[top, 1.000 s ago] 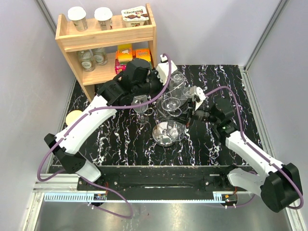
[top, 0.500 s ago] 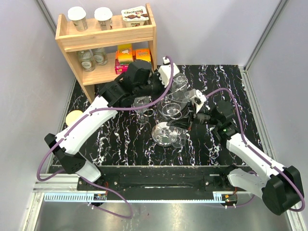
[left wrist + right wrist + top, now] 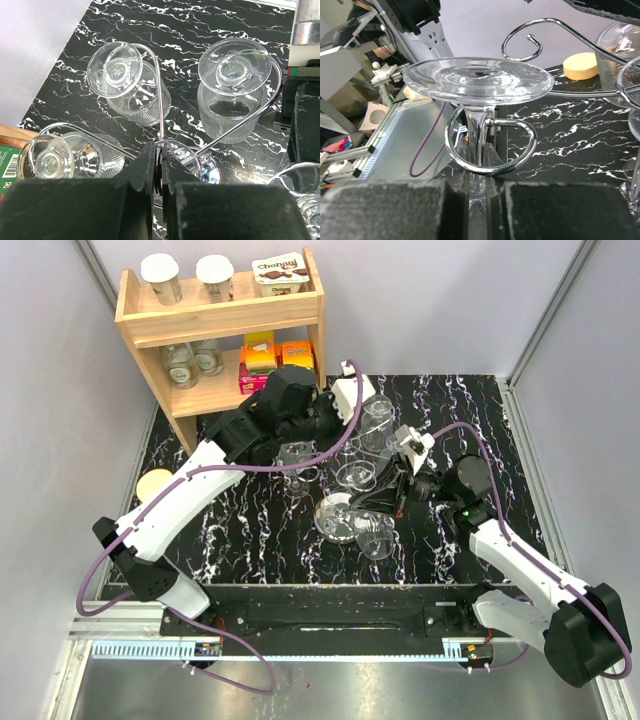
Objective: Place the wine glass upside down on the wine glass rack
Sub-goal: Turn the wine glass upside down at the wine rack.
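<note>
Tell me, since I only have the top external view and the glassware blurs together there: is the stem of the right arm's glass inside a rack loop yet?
Observer: Yes. In the right wrist view the wine glass is foot-up, and its stem passes through a curled loop of the wine glass rack.
Operator: Is the foot resting on that loop?
Observer: Not yet, it seems. A gap shows between foot and loop, and the right gripper is shut on the glass.
Operator: And the left arm?
Observer: The left wrist view shows the left gripper pinched on the rack's centre wire, with three other glasses hanging upside down.
</note>
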{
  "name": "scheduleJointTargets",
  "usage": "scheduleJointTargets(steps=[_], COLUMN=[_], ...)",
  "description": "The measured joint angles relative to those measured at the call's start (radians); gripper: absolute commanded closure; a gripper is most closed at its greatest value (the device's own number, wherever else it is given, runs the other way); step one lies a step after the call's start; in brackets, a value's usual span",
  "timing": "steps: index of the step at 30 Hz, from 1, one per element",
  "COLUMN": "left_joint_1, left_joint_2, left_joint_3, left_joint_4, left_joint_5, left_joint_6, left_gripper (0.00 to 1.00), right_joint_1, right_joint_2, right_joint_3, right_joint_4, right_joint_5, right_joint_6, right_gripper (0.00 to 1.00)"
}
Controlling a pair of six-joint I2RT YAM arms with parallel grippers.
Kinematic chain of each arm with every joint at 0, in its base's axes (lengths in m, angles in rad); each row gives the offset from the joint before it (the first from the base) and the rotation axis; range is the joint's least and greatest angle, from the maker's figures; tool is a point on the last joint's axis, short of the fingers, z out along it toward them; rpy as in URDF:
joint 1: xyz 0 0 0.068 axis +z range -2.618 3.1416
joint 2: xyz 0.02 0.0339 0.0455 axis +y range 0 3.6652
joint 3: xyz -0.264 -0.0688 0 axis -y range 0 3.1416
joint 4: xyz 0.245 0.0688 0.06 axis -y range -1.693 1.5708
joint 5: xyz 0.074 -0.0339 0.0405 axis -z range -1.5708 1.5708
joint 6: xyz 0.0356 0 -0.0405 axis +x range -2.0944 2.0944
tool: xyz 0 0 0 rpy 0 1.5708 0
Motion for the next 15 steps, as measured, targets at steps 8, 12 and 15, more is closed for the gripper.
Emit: scheduleJointTargets(steps=[8,12,15], left_joint_1=[-0.006,-0.011,-0.017], left_joint_2=[0.000,-0.002,-0.004], left_joint_3=[-0.006,-0.008,-0.012], left_joint_4=[0.007,0.008,0.009], left_joint_5=[0.016,0.028,0.035], left_joint_6=[0.015,0.021,0.025], left_gripper=[1.00,1.00,1.00], right_joint_1=[-0.018,-0.027,-0.033], right_joint_2=[-0.005,-0.023,-0.040], right_joint_3=[-0.028,-0.051,-0.068], right_joint_4=[0.113,0.151,0.170], right_joint_5=[-0.040,-0.043,-0.049], right_joint_6=[0.120,0.133,0.130], right_gripper=[1.00,1.00,1.00])
